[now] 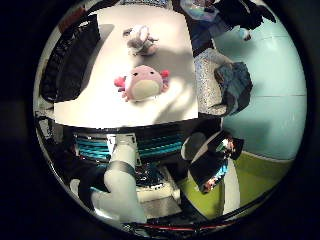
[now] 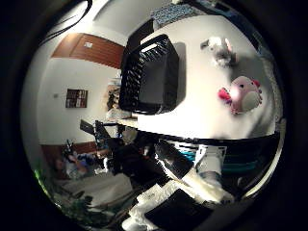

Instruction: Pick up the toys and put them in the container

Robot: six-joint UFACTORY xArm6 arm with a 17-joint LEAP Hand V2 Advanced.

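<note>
A pink and white plush toy (image 1: pixel 143 83) lies on the white table (image 1: pixel 100 105) near its middle. A smaller white and grey plush toy (image 1: pixel 140 39) lies farther back on the same table. A black mesh container (image 2: pixel 154 75) stands on the table beside the toys and looks empty. My right hand (image 1: pixel 120 178) is well above the table's near edge, away from both toys. Its white and black fingers (image 2: pixel 204 171) reach out loosely and hold nothing.
The table's near edge (image 1: pixel 130 125) runs just beyond my fingers. A pale teal floor (image 1: pixel 275 90) lies beside the table, with a yellow-green patch (image 1: pixel 250 180) nearer me. Cluttered shelves and gear (image 2: pixel 91 144) stand by the wall past the container.
</note>
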